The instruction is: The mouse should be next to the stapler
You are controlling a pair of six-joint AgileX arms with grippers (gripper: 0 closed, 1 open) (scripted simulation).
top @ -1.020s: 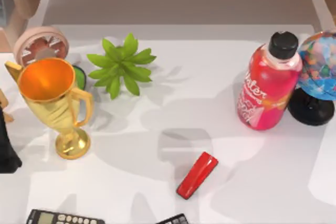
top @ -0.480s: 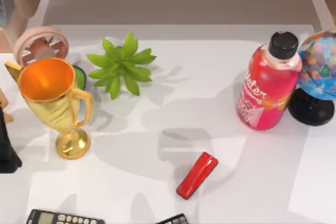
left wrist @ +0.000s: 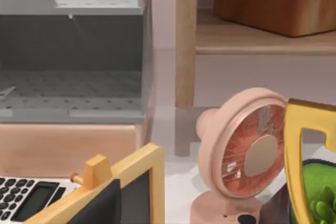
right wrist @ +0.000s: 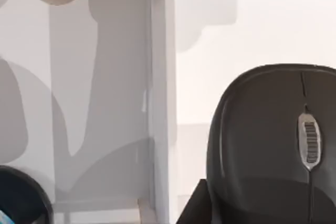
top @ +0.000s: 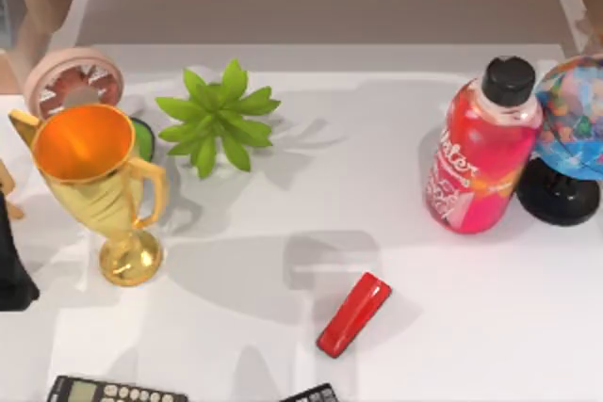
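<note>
Fingers: can't tell for either gripper, only the tips are on show. The right wrist view looks down on the black mouse (right wrist: 273, 145), low right of frame, so this reads as the carrying step. The red stapler (top: 354, 314) lies bottom centre of the top view. Next up: carry the mouse to the stapler and set it down.

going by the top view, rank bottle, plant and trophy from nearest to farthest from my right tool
1. bottle, right side, beside the globe
2. plant, back, left of middle
3. trophy, far left
</note>
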